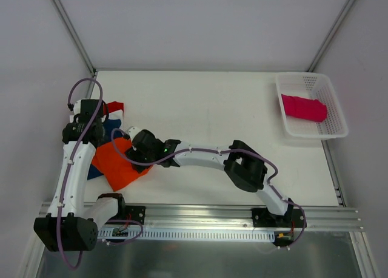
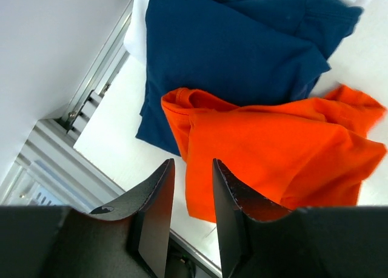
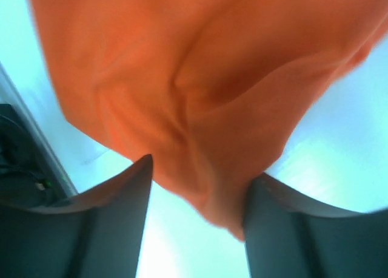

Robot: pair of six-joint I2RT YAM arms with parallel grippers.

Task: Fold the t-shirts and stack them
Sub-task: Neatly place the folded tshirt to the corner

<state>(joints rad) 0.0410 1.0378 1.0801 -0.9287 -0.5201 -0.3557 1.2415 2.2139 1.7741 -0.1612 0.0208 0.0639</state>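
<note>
Left pincer: fingers are narrowly apart with nothing between them, held above the near edge of the orange t-shirt.
Right pincer: fingers are wide apart; orange cloth is seen between them, unpinched.
Orange t-shirt: crumpled at the left of the table, partly laid over the navy t-shirt.
Other shirts: a red t-shirt is seen beyond the navy one; a magenta t-shirt is kept in the basket, well apart.
Risk: two layers may be caught in one pinch and the fold bunched; the navy t-shirt may be dragged if the orange cloth is pulled.
</note>
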